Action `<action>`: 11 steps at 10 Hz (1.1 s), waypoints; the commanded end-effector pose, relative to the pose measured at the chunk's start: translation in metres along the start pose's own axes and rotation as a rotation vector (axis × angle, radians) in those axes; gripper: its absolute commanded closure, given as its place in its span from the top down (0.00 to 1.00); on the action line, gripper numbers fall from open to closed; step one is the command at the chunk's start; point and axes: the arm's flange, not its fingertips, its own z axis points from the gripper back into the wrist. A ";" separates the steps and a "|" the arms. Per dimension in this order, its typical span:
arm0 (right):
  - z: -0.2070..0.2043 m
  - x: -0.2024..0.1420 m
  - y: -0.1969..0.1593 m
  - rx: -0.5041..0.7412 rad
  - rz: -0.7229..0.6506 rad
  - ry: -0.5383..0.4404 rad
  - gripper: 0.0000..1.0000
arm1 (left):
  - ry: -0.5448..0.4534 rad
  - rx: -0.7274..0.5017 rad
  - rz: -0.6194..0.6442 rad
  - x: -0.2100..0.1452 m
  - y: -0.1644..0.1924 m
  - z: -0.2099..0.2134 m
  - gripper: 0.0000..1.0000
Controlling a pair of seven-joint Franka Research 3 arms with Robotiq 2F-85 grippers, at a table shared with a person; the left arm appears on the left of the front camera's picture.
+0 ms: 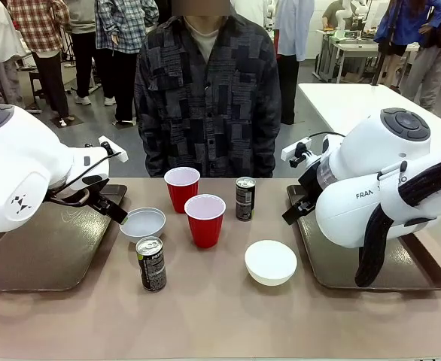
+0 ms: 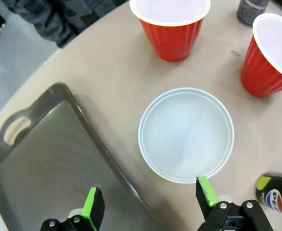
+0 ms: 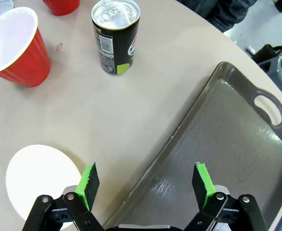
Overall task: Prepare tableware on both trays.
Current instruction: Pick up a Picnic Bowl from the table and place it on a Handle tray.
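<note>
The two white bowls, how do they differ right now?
The left bowl looks pale grey-blue and faintly see-through; the right bowl looks solid creamy white. The left bowl sits next to the left tray, farther from the robot; the right bowl sits next to the right tray, nearer the robot. Both are round, empty and on the table, one by the open left gripper, the other by the open right gripper.
</note>
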 end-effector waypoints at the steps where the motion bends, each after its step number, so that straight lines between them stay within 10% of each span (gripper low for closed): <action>1: 0.000 0.000 0.000 0.000 0.000 0.000 1.00 | 0.000 0.000 0.000 0.000 0.000 0.000 1.00; 8: 0.108 -0.008 -0.037 -0.148 0.120 0.080 1.00 | 0.282 -0.141 -0.036 -0.015 -0.030 0.104 1.00; 11: 0.136 -0.035 -0.065 -0.315 0.154 0.213 1.00 | 0.216 -0.093 -0.014 -0.024 -0.044 0.151 1.00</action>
